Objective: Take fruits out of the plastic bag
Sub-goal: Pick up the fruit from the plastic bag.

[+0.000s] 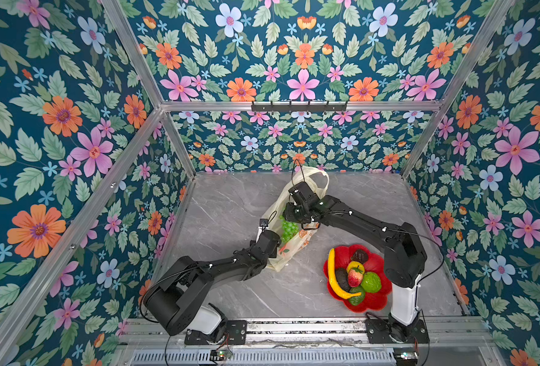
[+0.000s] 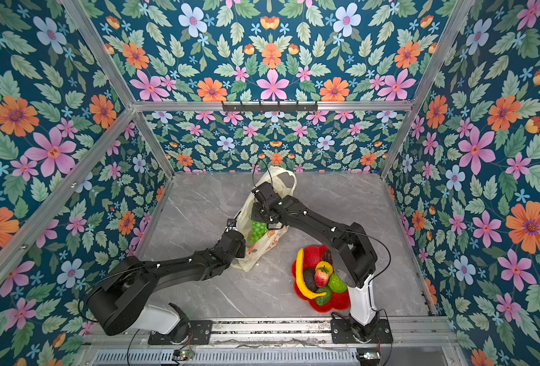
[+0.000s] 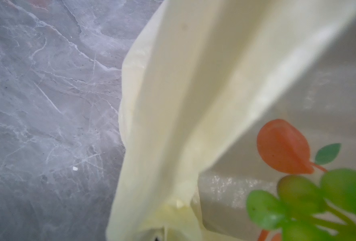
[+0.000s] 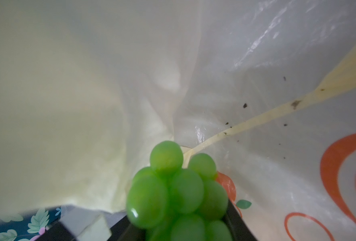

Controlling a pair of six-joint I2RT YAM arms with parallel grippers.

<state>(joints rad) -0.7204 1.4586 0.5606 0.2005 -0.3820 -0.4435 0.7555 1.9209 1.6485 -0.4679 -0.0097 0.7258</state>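
Inside the plastic bag (image 1: pixel 297 248): grape bunch (image 1: pixel 289 228) gripped.
Bunch clasped by right pincer (image 4: pixel 181 227); left pincer (image 3: pixel 160 237) clenched on bag edge at 8 o'clock.

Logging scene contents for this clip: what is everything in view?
translucent pale-yellow plastic bag: one, orange-slice print, mid-table.
green toy grape bunch: one, inside the bag.
red flower-shaped plate: one, beside the right arm's base.
toy fruits on the plate: seven; yellow banana, yellow lemon, red strawberry, green apple, green avocado, dark avocado, dark brown piece.
grey marble-look table: one, between floral walls.
black hook rail: one, back frame.
left gripper: black, shut on the bag's edge.
right gripper: black, shut on the grape bunch.
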